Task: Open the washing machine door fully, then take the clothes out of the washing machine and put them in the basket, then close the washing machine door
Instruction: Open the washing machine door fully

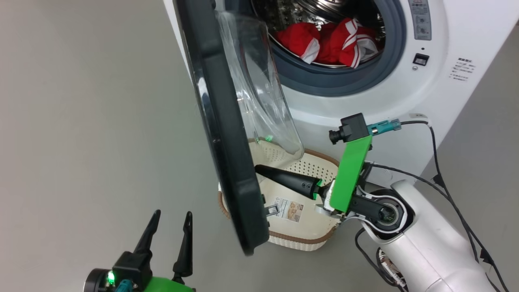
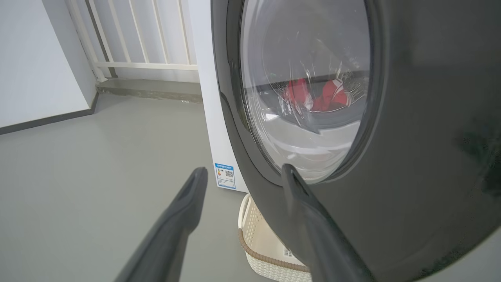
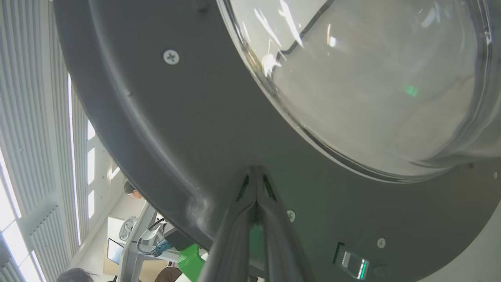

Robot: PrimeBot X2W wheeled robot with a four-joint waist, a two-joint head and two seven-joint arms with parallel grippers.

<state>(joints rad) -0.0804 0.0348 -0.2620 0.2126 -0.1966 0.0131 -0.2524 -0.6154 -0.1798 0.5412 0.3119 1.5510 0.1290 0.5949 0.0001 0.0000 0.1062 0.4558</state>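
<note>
The washing machine [image 1: 405,101] stands with its door [image 1: 227,142] swung out, edge-on in the head view. Red clothes [image 1: 332,40] with white stripes lie in the drum. The cream basket [image 1: 300,243] sits on the floor under the door, with nothing in it that I can see. My right gripper [image 1: 259,168] is shut on nothing, its tips pressed against the door's inner rim [image 3: 195,129] just below the glass bowl [image 3: 372,78]. My left gripper [image 1: 172,215] is open on the door's outer side, apart from it. In the left wrist view the left gripper [image 2: 242,172] faces the door [image 2: 422,137], the clothes [image 2: 317,96] showing through the glass.
Black cables [image 1: 446,174] trail beside my right arm, in front of the machine. A white railing [image 2: 137,39] and a wall close the far side of the grey floor [image 2: 98,176]. A blue label [image 2: 225,176] marks the machine's side. A person's head [image 3: 131,190] shows behind the door.
</note>
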